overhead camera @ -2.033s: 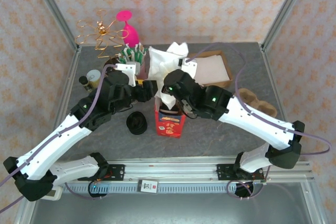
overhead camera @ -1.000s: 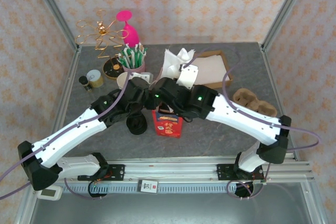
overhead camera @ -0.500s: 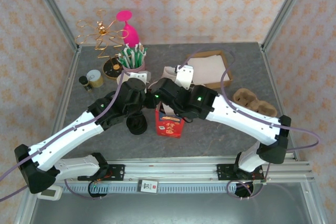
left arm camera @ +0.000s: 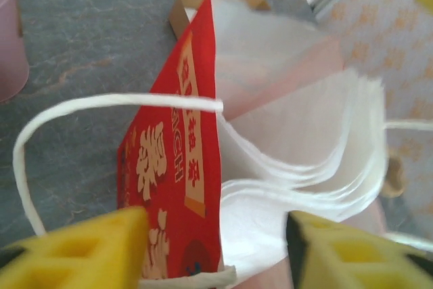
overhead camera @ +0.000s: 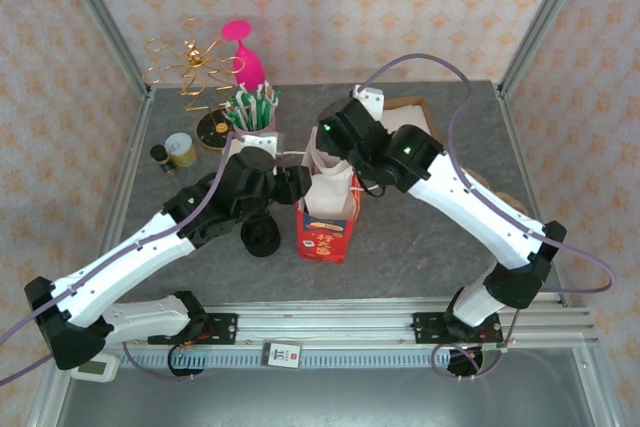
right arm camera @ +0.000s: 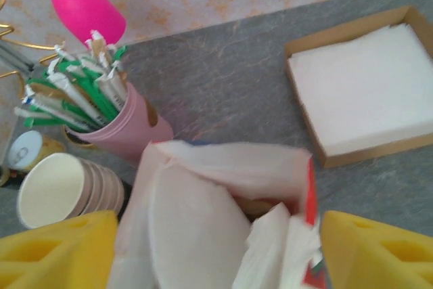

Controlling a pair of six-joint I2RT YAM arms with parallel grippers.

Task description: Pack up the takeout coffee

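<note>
Top external view: the red bag (overhead camera: pixel 322 232) stood upright, napkins (overhead camera: pixel 328 187) protruding; right gripper (right arm camera: pixel 220 245) hung above it, left gripper (left arm camera: pixel 213 248) nearer, straddling its wall; both jaws gaped, holding nothing.

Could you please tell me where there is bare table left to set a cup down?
Bare table lies along the near edge, in front of the red paper bag, and in the far right corner bordered by napkin tray and cup carrier. The far left is crowded: straw cup, paper cups, jars, wire stand.
</note>
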